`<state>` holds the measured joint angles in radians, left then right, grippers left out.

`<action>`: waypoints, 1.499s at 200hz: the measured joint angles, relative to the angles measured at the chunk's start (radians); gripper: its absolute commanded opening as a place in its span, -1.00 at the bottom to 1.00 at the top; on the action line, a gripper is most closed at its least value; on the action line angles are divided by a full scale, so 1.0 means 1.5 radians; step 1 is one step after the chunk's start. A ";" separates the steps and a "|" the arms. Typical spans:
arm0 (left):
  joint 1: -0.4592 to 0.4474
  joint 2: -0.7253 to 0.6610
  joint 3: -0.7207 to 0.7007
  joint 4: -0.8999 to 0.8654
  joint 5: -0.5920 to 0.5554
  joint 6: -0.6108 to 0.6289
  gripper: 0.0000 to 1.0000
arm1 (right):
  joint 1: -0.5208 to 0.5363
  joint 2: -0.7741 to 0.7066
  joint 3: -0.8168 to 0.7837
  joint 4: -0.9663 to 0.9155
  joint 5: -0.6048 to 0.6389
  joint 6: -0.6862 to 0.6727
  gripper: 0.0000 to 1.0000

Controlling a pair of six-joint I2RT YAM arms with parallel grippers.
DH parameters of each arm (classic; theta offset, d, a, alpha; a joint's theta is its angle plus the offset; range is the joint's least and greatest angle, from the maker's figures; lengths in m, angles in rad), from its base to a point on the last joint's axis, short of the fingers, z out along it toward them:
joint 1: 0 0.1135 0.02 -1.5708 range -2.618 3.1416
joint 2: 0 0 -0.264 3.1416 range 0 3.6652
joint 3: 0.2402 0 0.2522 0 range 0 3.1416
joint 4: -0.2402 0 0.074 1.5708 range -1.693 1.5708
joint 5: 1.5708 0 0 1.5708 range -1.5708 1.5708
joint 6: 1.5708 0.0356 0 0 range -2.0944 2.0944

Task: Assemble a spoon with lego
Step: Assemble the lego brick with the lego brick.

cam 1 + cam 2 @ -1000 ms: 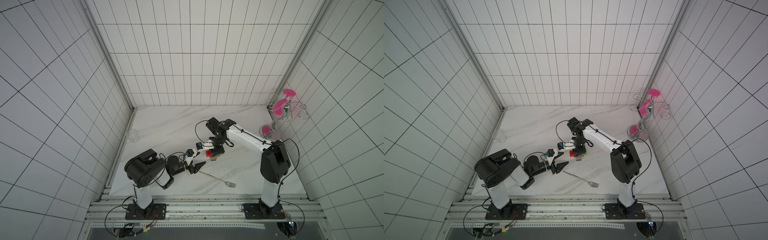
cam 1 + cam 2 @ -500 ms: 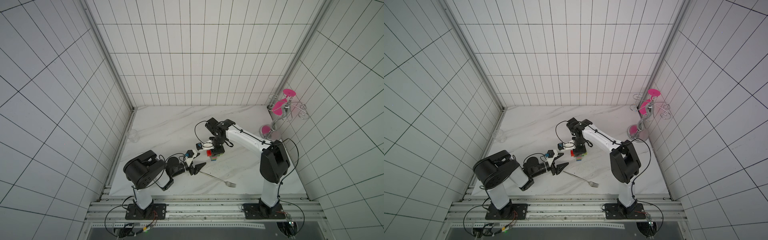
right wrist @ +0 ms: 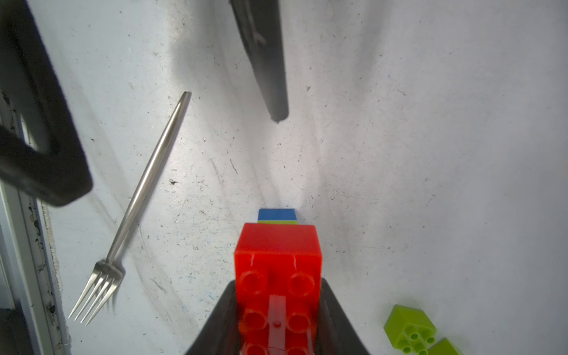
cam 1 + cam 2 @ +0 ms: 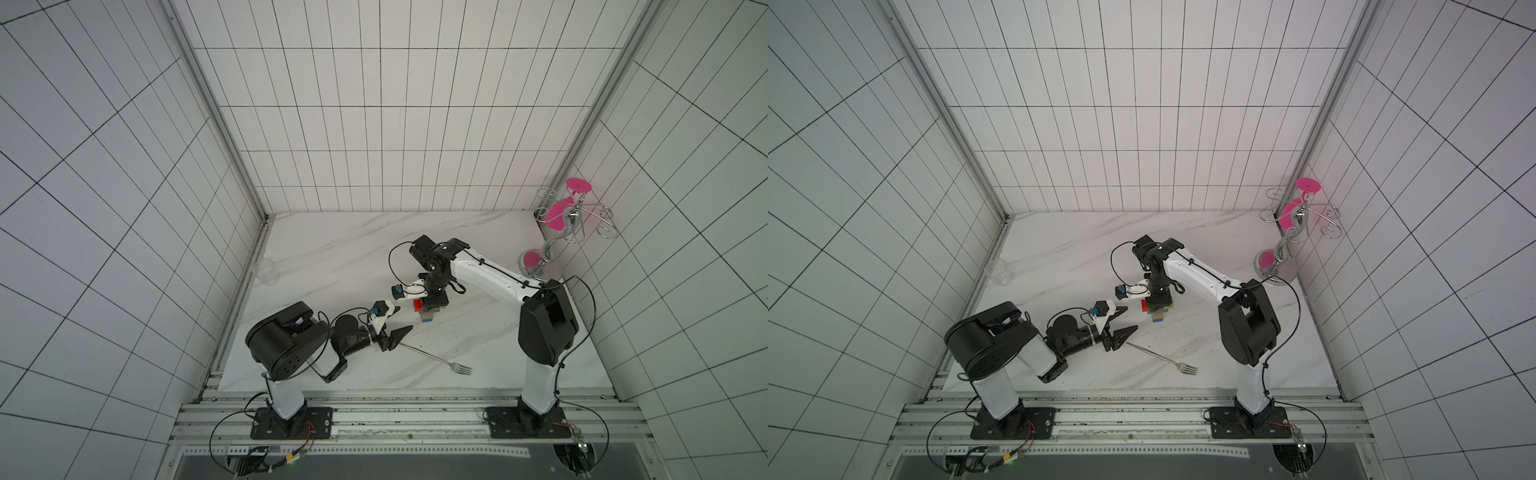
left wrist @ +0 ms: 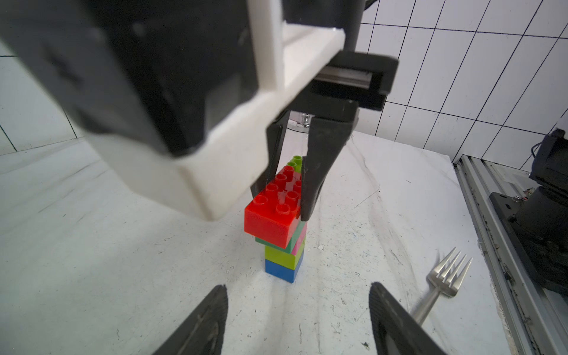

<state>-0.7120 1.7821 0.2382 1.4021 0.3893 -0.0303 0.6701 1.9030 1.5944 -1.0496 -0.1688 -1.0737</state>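
Right gripper (image 3: 278, 319): clamped on red brick (image 5: 270, 224) — seating it on spoon (image 5: 284, 258).
Left gripper (image 5: 296, 289): parted, empty.
Next: press squarely.

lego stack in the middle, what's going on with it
The right end effector is shut on the red brick topping the upright lego stack on the table. The left end effector hangs open and empty nearby, beside the fork. A loose lime brick lies beside the stack.
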 measured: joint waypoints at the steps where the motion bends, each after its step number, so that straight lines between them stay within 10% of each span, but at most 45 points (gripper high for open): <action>1: -0.001 -0.001 0.000 0.000 0.000 0.000 0.43 | 0.000 0.000 0.000 0.000 0.000 0.000 -0.85; 137: -0.009 -0.010 -0.008 0.000 -0.022 0.003 0.43 | 0.002 0.005 -0.013 0.013 0.011 0.023 -0.85; 235: -0.013 -0.010 -0.007 0.000 -0.027 0.003 0.43 | 0.005 0.002 -0.007 0.008 0.010 0.054 -0.38; 248: -0.013 -0.010 -0.007 0.000 -0.027 0.003 0.44 | 0.005 0.002 -0.003 0.002 0.008 0.057 0.02; 251: -0.013 -0.010 -0.007 0.000 -0.027 0.003 0.44 | 0.005 0.002 -0.001 -0.001 0.007 0.056 0.74; 254: -0.013 -0.010 -0.008 0.000 -0.027 0.003 0.44 | 0.005 0.003 0.001 -0.003 0.006 0.058 0.99; 300: -0.013 -0.009 -0.007 0.000 -0.027 0.003 0.44 | 0.009 0.002 0.050 -0.028 -0.013 0.056 0.97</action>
<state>-0.7322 1.7683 0.2272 1.4021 0.3489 -0.0257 0.6830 1.9060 1.6688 -1.0916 -0.1890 -0.9897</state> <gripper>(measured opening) 0.720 0.984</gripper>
